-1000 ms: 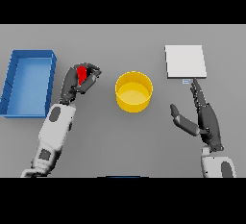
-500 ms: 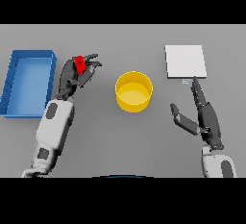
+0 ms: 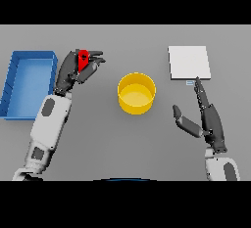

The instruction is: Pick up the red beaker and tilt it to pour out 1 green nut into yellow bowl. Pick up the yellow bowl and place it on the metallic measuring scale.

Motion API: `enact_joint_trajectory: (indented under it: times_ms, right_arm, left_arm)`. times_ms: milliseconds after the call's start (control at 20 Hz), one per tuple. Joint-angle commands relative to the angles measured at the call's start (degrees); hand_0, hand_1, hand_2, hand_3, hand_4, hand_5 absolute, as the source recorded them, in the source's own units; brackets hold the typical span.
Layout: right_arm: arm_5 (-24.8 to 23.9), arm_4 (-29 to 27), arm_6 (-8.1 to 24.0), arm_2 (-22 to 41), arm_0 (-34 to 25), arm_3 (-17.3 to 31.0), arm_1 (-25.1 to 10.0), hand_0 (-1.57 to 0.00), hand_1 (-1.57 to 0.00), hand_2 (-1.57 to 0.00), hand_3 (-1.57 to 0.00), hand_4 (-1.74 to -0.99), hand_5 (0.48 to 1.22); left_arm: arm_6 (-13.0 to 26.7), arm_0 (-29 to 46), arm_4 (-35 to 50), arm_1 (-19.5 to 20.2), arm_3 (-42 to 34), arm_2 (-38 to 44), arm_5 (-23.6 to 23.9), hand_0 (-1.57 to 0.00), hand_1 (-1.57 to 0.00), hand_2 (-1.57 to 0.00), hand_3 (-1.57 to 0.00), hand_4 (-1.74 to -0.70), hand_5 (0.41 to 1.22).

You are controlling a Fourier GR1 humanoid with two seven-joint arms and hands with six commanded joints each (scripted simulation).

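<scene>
The flat tabletop [image 3: 127, 158] is a plain mid grey with no pattern. The round bowl [image 3: 137, 93] is bright yellow, its inside a paler yellow than its wall. The small beaker [image 3: 83, 59] is vivid red with a dark spot on it. The rectangular open tray [image 3: 27, 82] is strong blue, darker along its walls. The square scale [image 3: 189, 62] is pale whitish grey with a small light-blue mark at its near edge. Both the left hand [image 3: 78, 70] and the right hand [image 3: 203, 117] are dark charcoal, on arms of white and grey.

head view | looks steeply down from above | grey table [image 3: 147, 144] fills frame | single view
</scene>
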Motion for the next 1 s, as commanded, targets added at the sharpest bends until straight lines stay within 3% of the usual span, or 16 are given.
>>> enact_joint_trajectory:
  times_ms: [0, 250, 550, 800, 850, 950]
  right_arm:
    - [0.29, -0.16, -0.07, -0.30, -0.18, 0.72, -0.41, 0.00, 0.00, 0.00, 0.00, -1.213, 0.662]
    - [-0.13, 1.13, -0.49, 0.72, 1.30, -0.37, 0.02, 0.00, 0.00, 0.00, 0.00, -1.190, 0.658]
    - [1.10, -0.53, 1.79, 0.32, 0.75, -1.06, -0.21, 0.00, 0.00, 0.00, 0.00, -1.182, 0.668]
    - [0.66, -0.62, 2.58, 0.18, 0.03, -1.12, 0.26, 0.00, 0.00, 0.00, 0.00, -1.187, 0.676]
    - [0.64, -0.35, 2.65, 0.64, 0.62, -1.36, 0.62, 0.00, 0.00, 0.00, 0.00, -1.191, 0.675]
    - [0.99, -0.61, 3.12, 0.82, 1.20, -1.89, 0.67, 0.00, 0.00, 0.00, 0.00, -1.191, 0.675]
  left_arm:
    - [1.20, -0.08, -1.48, 0.67, -0.48, -1.30, 0.22, -1.56, -1.56, -1.56, -1.56, -1.73, 1.138]
    - [6.67, -3.15, -10.19, 6.46, -2.35, -9.86, -1.74, -1.57, -1.57, -1.57, -1.57, -1.74, 1.120]
    - [13.33, -9.60, -21.18, 10.21, -2.32, -20.67, -5.36, -1.57, -1.57, -1.57, -1.57, -1.74, 1.147]
    - [16.45, -15.79, -30.85, 12.03, 0.04, -30.45, -10.57, -1.57, -1.57, -1.57, -1.57, -1.74, 1.197]
    - [16.87, -16.90, -32.43, 12.41, 1.00, -32.21, -12.15, -1.57, -1.57, -1.57, -1.57, -1.69, 1.202]
    - [16.24, -19.45, -35.21, 13.11, 2.34, -35.60, -14.57, -1.57, -1.57, -1.57, -1.44, -1.70, 1.209]
